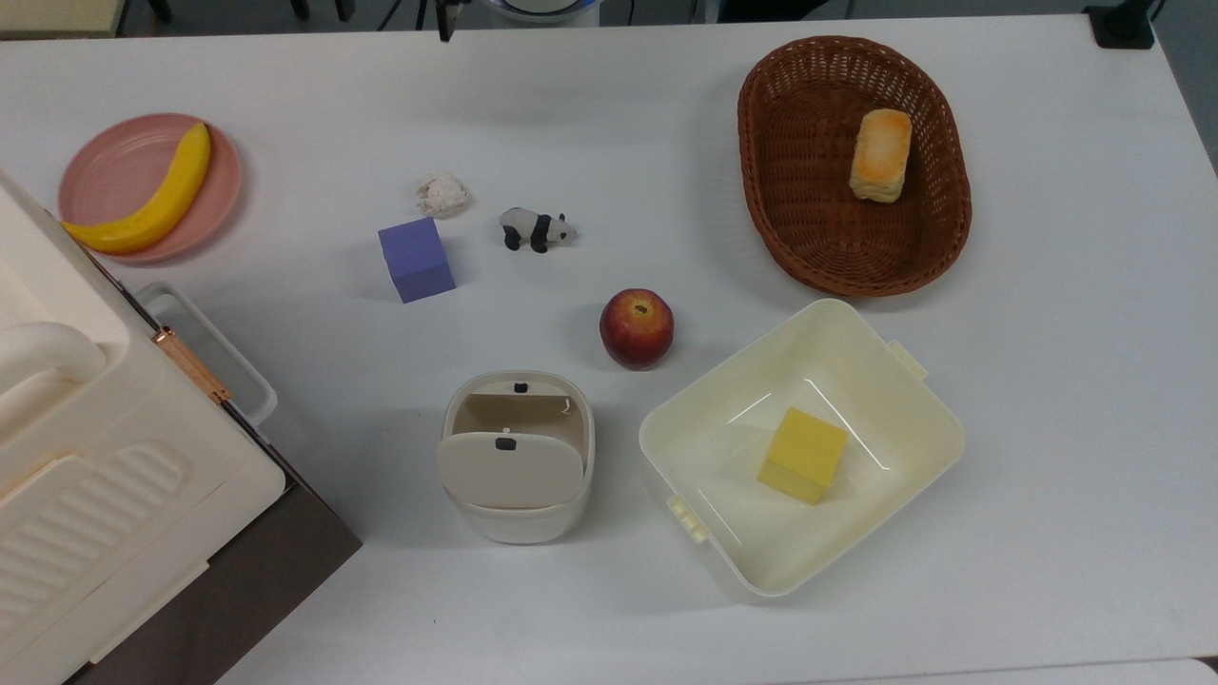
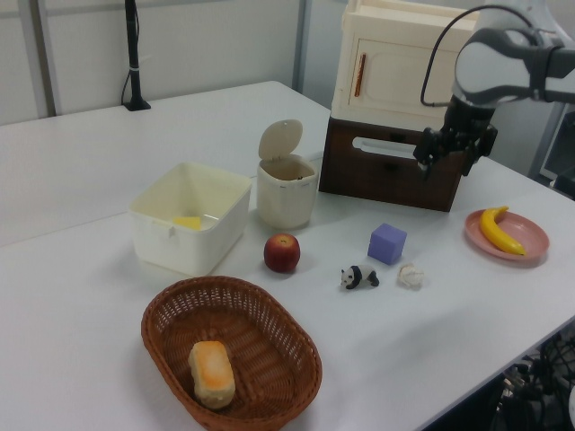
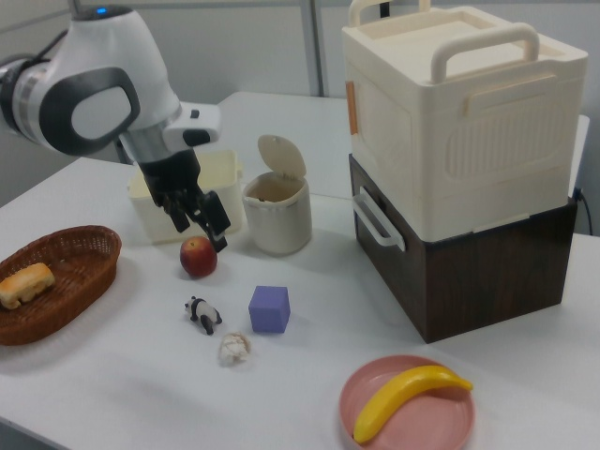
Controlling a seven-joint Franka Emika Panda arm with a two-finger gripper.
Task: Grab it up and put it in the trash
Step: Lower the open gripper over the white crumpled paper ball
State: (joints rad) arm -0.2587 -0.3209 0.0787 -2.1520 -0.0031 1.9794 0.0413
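The small crumpled off-white paper wad (image 1: 442, 194) lies on the white table beside the purple cube (image 1: 416, 259) and the panda figurine (image 1: 538, 229). The same wad (image 2: 411, 275) (image 3: 233, 348) sits free, with nothing touching it. The trash, a small cream bin (image 1: 517, 457) (image 2: 287, 189) (image 3: 277, 211), stands with its flap lid tipped up. My gripper (image 2: 446, 163) (image 3: 199, 230) hangs open and empty, high over the table, apart from the wad.
A red apple (image 1: 637, 328) lies between the bin and the panda. A wide cream tub (image 1: 885, 381) holds a yellow block. A wicker basket (image 1: 761, 162) holds bread. A pink plate (image 1: 105, 162) carries a banana. A tall cream-and-brown cabinet (image 2: 395, 99) stands behind the cube.
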